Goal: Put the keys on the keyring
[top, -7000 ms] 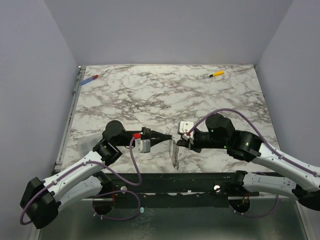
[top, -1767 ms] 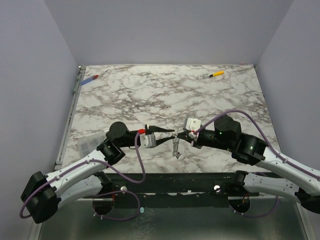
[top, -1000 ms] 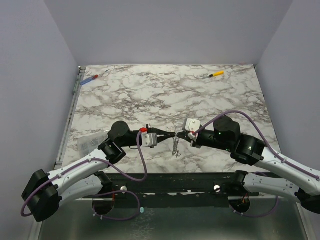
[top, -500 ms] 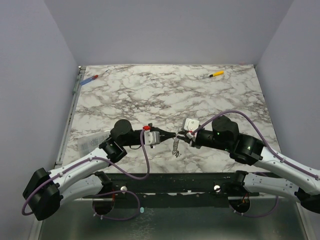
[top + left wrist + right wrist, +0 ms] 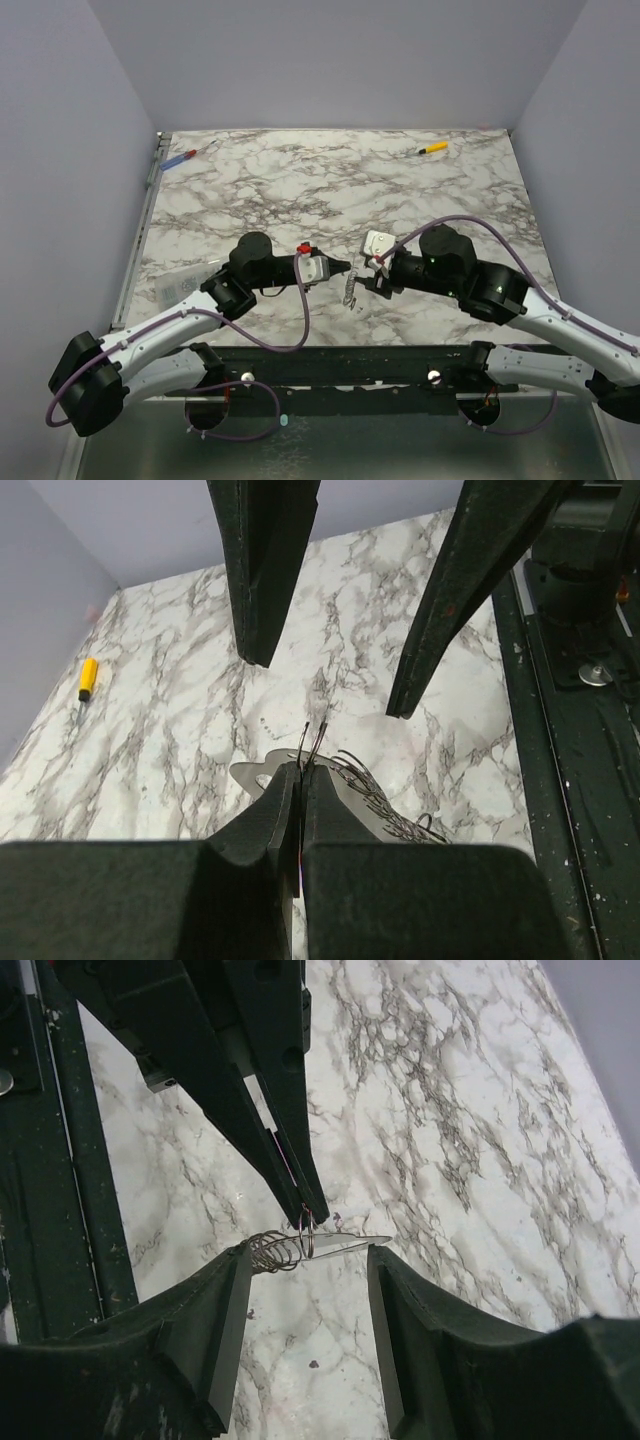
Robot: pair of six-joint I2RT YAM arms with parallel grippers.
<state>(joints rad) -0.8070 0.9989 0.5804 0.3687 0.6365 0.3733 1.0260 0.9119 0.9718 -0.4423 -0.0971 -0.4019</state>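
My left gripper (image 5: 347, 268) is shut on the keyring (image 5: 308, 1238), a thin wire loop whose top pokes out above the pinched fingertips (image 5: 312, 740). From the ring hang the keys (image 5: 349, 290), flat silver pieces (image 5: 352, 1246) with a coil of wire loops (image 5: 268, 1252) beside them, well above the marble table (image 5: 330, 190). My right gripper (image 5: 365, 278) stands open, its fingers (image 5: 215, 1330) on either side of the cluster; the left finger sits right against the coil, the right one close to the key's tip. In the left wrist view the keys (image 5: 370, 802) spread behind my shut left gripper (image 5: 301, 772).
A yellow-handled tool (image 5: 432, 148) lies at the far right of the table and a blue-and-red tool (image 5: 180, 159) at the far left. A clear packet (image 5: 180, 288) rests near the left front edge. The black rail (image 5: 350, 360) runs along the near edge.
The right gripper has gone from shut to open, letting go of the cluster. The left arm has shifted right with the ring pinched, and the keys now hang from it.
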